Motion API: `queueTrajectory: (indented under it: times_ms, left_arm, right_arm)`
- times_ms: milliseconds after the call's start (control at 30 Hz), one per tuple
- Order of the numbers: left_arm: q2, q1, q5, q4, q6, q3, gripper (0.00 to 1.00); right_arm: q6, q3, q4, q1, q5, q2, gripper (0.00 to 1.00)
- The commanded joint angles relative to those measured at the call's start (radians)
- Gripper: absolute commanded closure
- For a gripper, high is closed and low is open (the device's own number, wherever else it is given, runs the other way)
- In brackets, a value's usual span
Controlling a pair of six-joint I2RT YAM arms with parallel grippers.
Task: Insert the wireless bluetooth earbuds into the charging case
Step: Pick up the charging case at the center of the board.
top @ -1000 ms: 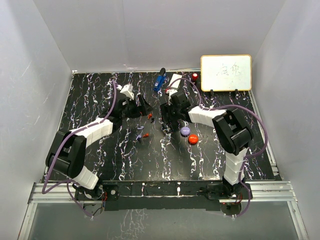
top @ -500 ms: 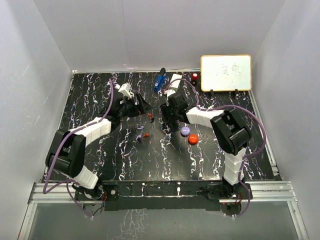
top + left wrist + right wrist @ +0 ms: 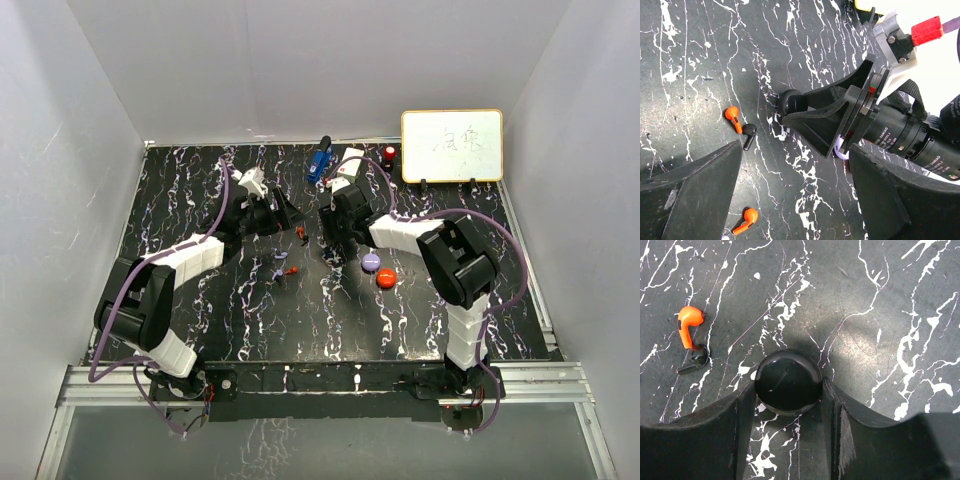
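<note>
A round, glossy black charging case (image 3: 788, 382) lies closed on the table, and my right gripper (image 3: 788, 390) is shut on it, a finger pressed against each side. In the left wrist view the same black case (image 3: 792, 102) shows at the tips of the right fingers. An orange earbud (image 3: 687, 322) and a black earbud (image 3: 695, 361) lie together just left of it. My left gripper (image 3: 795, 200) hangs open over bare table, with one orange earbud (image 3: 733, 116) beyond its left finger and another (image 3: 746, 220) beside that finger. From above, purple earbuds (image 3: 278, 262) lie nearby.
A purple case (image 3: 371, 262) and a red case (image 3: 386, 279) sit right of the right gripper. A blue gadget (image 3: 320, 160) and a small red object (image 3: 389, 154) lie at the back, beside a whiteboard (image 3: 452, 145). The two wrists are close together.
My right gripper's fingers have narrowed onto the black case and the arm has shifted slightly left. The left gripper has barely moved and stays open.
</note>
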Motion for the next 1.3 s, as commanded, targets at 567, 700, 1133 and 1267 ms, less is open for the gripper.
queueTrajectory:
  times_ms: [567, 700, 1133, 1267]
  left_arm:
    - [0.133, 0.021, 0.285, 0.435, -0.233, -0.081, 0.21]
    - [0.167, 0.019, 0.321, 0.577, -0.300, -0.127, 0.26]
    - [0.218, -0.020, 0.362, 0.712, -0.355, -0.126, 0.33]
    - [0.230, -0.027, 0.355, 0.710, -0.349, -0.123, 0.35]
  right_arm:
    - [0.009, -0.373, 0.433, -0.010, -0.192, -0.357, 0.77]
    - [0.025, -0.395, 0.476, -0.012, -0.239, -0.383, 0.77]
    - [0.046, -0.377, 0.500, -0.012, -0.314, -0.385, 0.77]
    - [0.050, -0.374, 0.500, -0.012, -0.325, -0.391, 0.77]
